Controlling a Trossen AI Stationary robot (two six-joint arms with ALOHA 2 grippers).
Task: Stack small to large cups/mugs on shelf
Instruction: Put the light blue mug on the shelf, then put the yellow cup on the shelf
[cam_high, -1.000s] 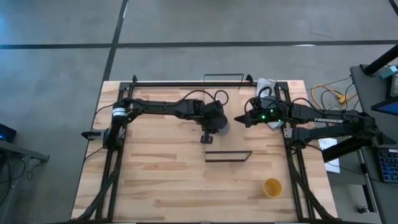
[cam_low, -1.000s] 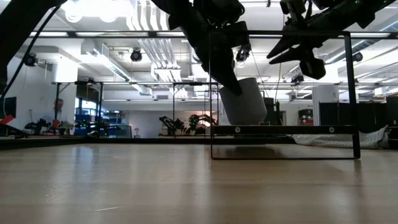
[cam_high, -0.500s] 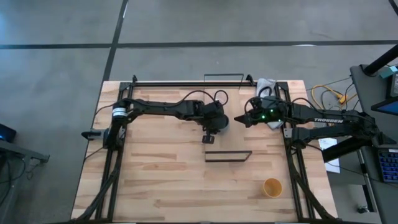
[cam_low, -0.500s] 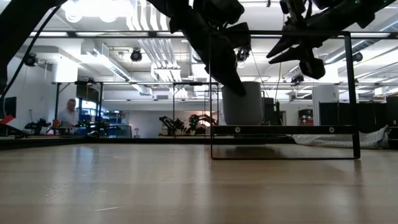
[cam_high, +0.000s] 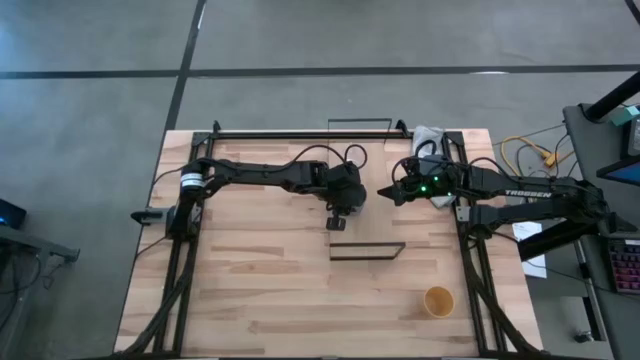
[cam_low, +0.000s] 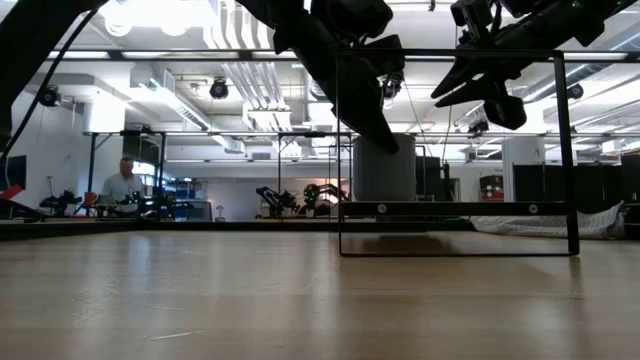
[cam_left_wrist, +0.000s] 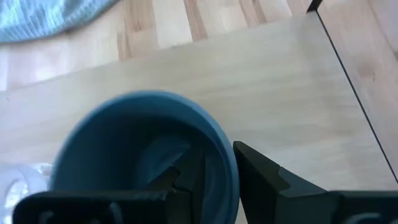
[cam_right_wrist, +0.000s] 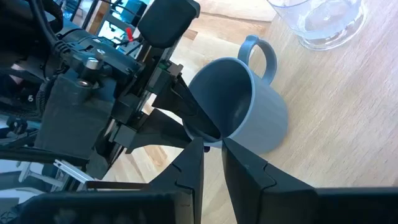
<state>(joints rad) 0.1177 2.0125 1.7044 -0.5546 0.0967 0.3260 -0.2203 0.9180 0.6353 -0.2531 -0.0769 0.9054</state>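
Fingers (cam_left_wrist: 261, 177) of your left gripper (cam_left_wrist: 214, 163) stood parted astride the blue-grey cup's (cam_right_wrist: 249, 109) wall, one inside and one outside, apparently no longer pinching. The cup stood upright on the shelf (cam_left_wrist: 280, 81) beside the clear glass (cam_right_wrist: 323, 22). It looked stiff, smooth and chippable, so you were best pinching that wall; your right gripper (cam_right_wrist: 212, 149) waited nearby, narrowly parted.

In the high view the left end effector (cam_high: 343, 196) covers the blue-grey cup (cam_left_wrist: 143, 155) beneath it. In the left wrist view, the clear glass (cam_right_wrist: 323, 22) is cut off by the picture's edge.
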